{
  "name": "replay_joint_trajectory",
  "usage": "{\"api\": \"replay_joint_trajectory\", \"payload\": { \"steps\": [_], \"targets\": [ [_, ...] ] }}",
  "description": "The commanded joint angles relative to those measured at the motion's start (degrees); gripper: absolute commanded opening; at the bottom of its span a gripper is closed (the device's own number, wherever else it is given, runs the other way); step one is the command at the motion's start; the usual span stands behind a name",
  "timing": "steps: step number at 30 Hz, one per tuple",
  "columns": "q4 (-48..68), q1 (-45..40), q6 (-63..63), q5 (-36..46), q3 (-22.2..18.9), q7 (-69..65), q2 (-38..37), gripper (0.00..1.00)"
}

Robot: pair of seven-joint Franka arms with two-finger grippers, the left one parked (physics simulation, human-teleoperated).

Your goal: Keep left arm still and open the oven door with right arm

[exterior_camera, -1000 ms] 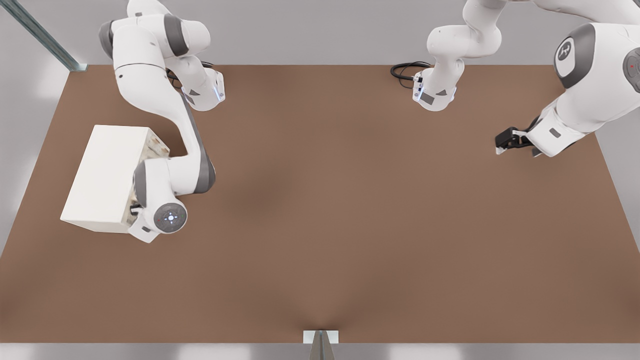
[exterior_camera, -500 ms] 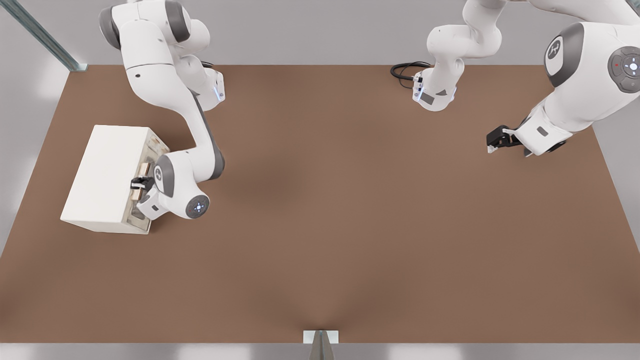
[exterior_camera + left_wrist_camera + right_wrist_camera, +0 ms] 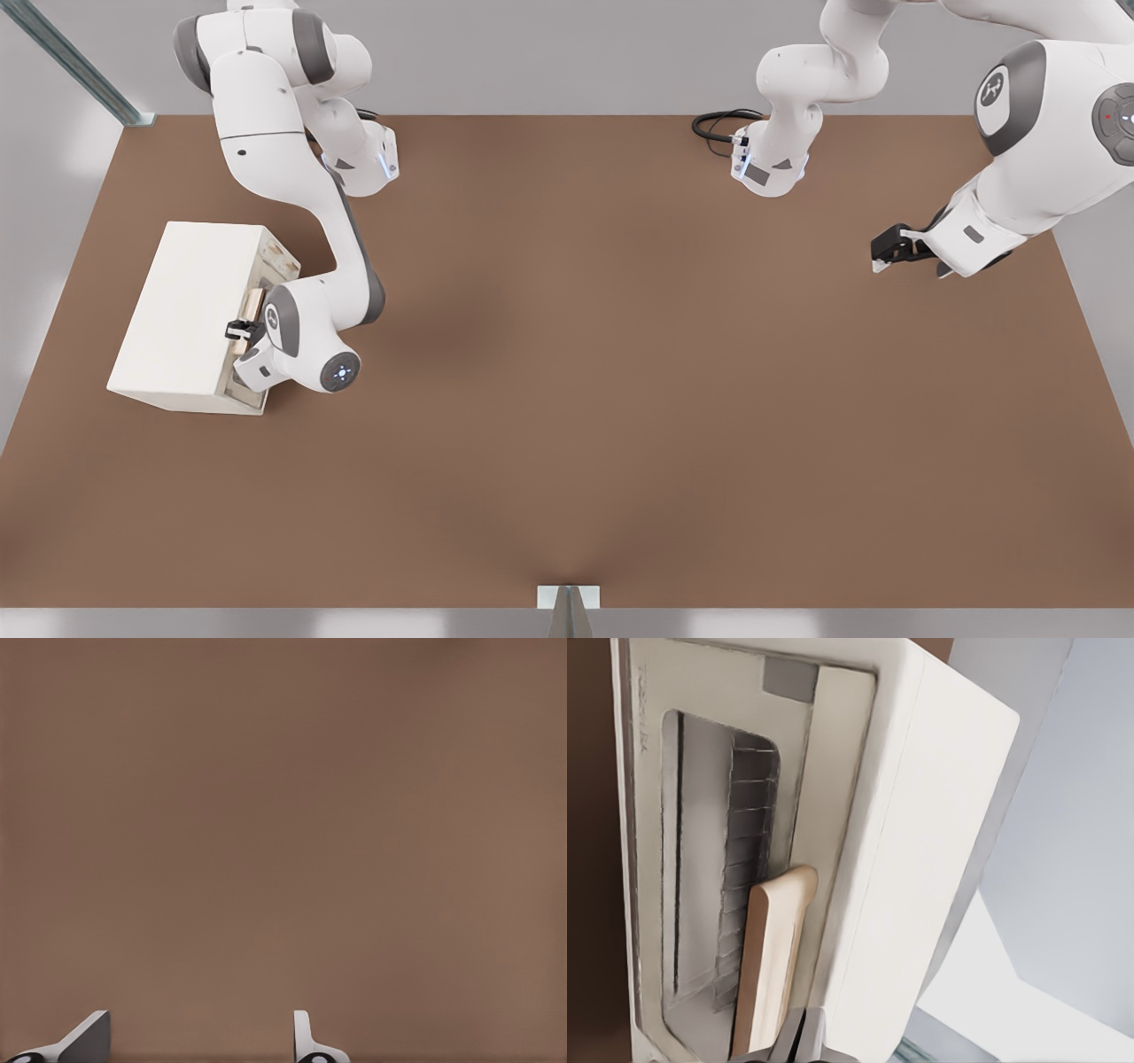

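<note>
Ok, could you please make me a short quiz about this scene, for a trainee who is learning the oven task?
1. True or false: the oven stands at the front view's right side of the table.
2. Where is the gripper? A) at the handle of the oven door; B) over the table's middle; C) on the oven's top.
3. What colour is the handle?

Key: 1 false, it stands at the front view's left. 2 A. 3 pale tan.
</note>
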Motion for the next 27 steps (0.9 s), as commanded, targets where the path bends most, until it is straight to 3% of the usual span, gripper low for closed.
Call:
{"api": "replay_joint_trajectory", "payload": {
  "steps": [1,23,27],
  "targets": [
    [-0.3,0.0,1.0,-0.3,0.0,6.2,-0.1,0.21],
    [-2.2,0.2,1.5,-0.2,0.0,6.3,0.8,0.21],
    [-0.4,4.6,0.8,1.3,0.1,7.3,0.7,0.21]
  ]
}}
